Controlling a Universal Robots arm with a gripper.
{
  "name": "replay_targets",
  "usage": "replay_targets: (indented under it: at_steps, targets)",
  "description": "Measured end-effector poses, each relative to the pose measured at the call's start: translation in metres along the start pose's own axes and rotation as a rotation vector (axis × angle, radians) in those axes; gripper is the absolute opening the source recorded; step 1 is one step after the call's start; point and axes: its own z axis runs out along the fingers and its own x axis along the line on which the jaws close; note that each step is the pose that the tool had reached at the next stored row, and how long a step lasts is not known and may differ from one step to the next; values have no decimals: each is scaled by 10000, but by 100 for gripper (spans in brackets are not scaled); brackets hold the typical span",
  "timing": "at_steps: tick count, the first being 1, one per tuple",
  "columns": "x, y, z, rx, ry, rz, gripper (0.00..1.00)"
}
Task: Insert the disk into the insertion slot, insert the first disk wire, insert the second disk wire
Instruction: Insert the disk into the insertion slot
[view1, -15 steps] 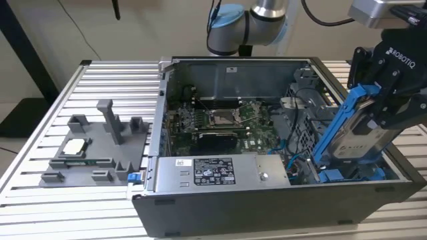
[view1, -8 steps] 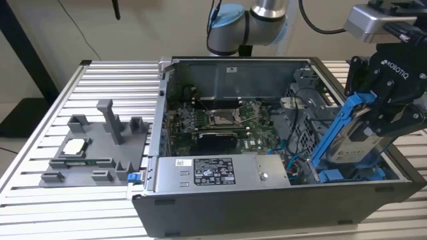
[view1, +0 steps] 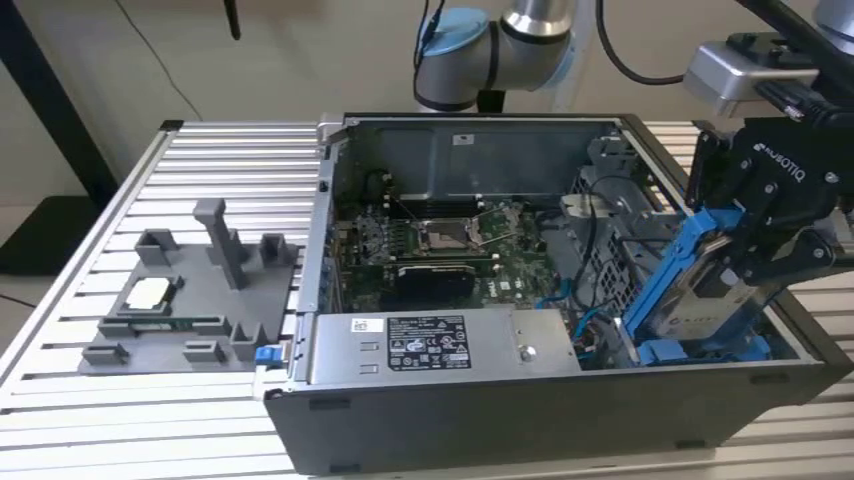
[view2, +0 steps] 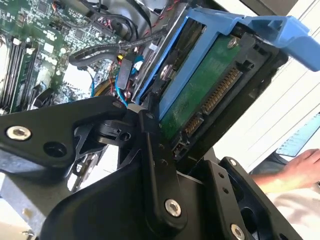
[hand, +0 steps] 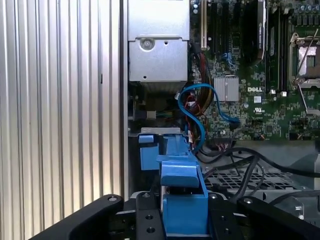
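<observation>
One disk (view1: 694, 290), tilted, gripped in the jaws, lower end at one insertion slot (view1: 707, 350)

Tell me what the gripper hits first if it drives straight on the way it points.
Probably the insertion slot: the gripper, shut on the disk, angles down toward its blue parts. Depth is unclear.

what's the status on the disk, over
Fingers shut on the disk. Disk tilted, lower end at the insertion slot, not seated. Blue cable looped close beside it.
</observation>
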Motion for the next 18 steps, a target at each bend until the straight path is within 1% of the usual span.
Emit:
replay_targets:
  at_steps: [1, 2, 3, 6, 7, 9, 10, 11, 13, 15, 17, 18]
  targets:
    - [0, 1, 0, -1, 0, 1, 34]
    - [0, 6, 0, -3, -26, 0, 34]
    - [-3, 6, -14, -3, -35, -2, 40]
    - [-5, 10, -95, -3, -81, -3, 40]
    - [-5, 10, -97, -4, -114, -4, 40]
    - [-6, 12, -88, -5, -151, 29, 40]
    - [-5, 13, -85, -6, -187, 61, 40]
    - [-5, 15, -79, -7, -239, 98, 40]
    - [-6, 15, -68, -7, -306, 178, 42]
    - [-6, 16, -61, -5, -318, 271, 54]
    - [-5, 19, -51, -4, -342, 389, 54]
    - [-4, 21, -47, -3, -355, 450, 60]
